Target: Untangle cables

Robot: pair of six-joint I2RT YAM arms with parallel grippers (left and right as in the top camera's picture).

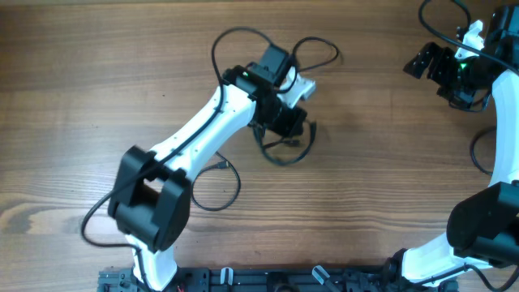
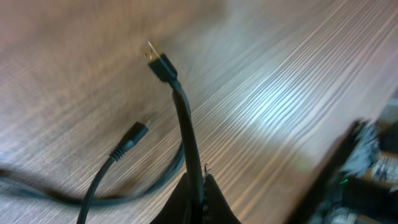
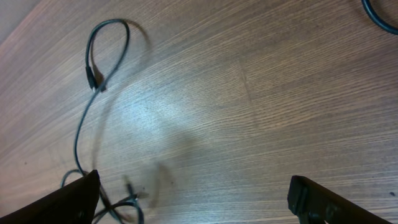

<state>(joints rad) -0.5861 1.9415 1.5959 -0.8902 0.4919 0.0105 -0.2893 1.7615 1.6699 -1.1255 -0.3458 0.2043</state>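
Note:
Thin black cables loop on the wooden table around my left gripper, at the middle. In the left wrist view the left gripper is shut on one black cable, whose USB plug end sticks up above the table. A second plug hangs in the air beside it. My right gripper is open and empty at the far right, well away from the cables. In the right wrist view its fingers spread wide over bare wood, with a cable loop and a blurred tangle to the left.
Another thin cord loop lies by the left arm's forearm. Thick black arm wires run at the top right and right edge. A black rail lines the table's front edge.

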